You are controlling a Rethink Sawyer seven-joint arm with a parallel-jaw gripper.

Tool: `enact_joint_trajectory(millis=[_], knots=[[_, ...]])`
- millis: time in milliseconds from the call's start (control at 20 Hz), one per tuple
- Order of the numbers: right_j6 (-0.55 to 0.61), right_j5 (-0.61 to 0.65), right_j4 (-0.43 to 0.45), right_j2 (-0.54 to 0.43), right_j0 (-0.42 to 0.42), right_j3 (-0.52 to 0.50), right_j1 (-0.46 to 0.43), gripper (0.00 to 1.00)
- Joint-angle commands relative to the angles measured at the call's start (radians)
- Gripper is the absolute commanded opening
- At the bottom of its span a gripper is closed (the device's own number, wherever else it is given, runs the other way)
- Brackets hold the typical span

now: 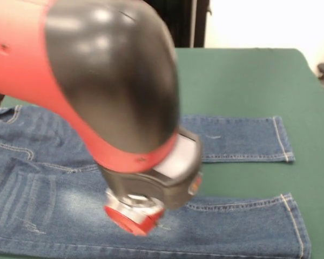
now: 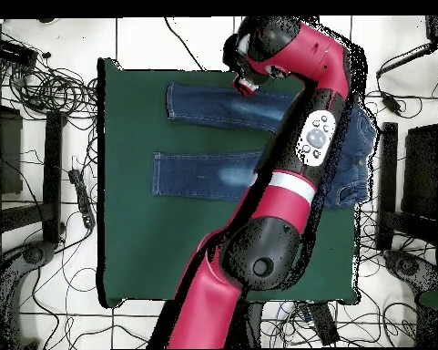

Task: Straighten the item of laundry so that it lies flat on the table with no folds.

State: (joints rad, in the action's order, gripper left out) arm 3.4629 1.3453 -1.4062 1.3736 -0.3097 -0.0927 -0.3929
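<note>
Jeans (image 1: 54, 178) of blue denim lie spread on the green table (image 1: 243, 81), both legs stretched out side by side with a strip of green cloth showing between them. The fabric has tan stitching, pale faded patches on the thighs and hemmed cuffs at the leg ends. In the front view the end effector (image 1: 134, 216) hangs low over the nearer leg, close to its faded patch; whether it touches the denim is unclear, and I cannot tell if it is spread or pressed together. Seen from overhead, the end effector (image 2: 247, 84) sits over the upper leg, with the waist end lying beyond and partly hidden beneath the red and black arm (image 2: 300, 155).
</note>
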Motion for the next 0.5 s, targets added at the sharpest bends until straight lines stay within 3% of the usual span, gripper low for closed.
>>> enact_joint_trajectory(millis=[50,250,500], knots=[[0.01,-0.133,-0.013,-0.045,0.089,-0.035,-0.102,0.0],[0.015,-0.104,-0.018,-0.044,0.101,-0.039,-0.096,0.0],[0.033,-0.123,-0.017,-0.113,0.143,-0.067,-0.105,0.0]])
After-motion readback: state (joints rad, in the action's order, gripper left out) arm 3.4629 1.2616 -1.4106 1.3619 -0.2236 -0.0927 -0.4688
